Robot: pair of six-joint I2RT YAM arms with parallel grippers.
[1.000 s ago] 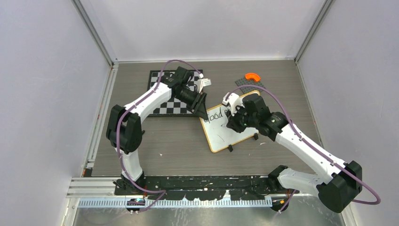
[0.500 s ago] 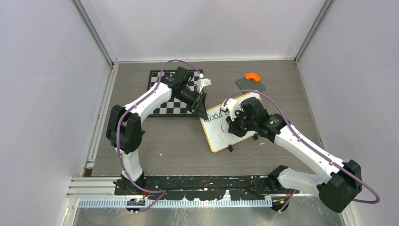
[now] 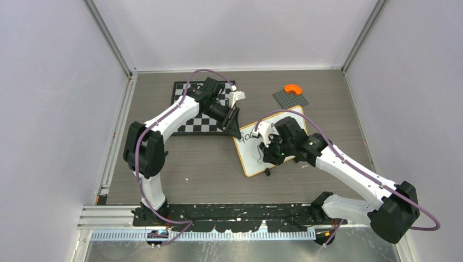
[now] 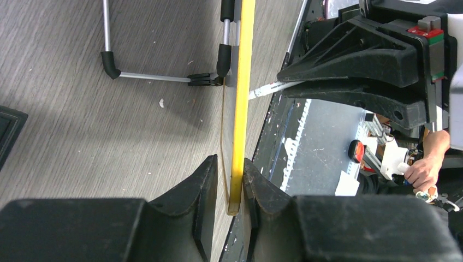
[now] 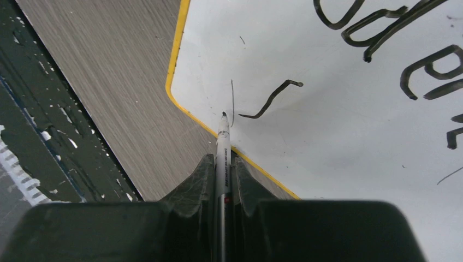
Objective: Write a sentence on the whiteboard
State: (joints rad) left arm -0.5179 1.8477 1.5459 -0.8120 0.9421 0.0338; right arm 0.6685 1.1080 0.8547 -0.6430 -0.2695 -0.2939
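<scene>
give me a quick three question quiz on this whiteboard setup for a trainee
1. True or false: the right pincer is shut on a marker aimed at the whiteboard.
2. Short answer: what sits on the grey plate at the table's far side?
3. What does the left pincer clamp? A) the marker B) the whiteboard's yellow rim C) the grey plate
Key: 1 true; 2 an orange curved piece; 3 B.
</scene>
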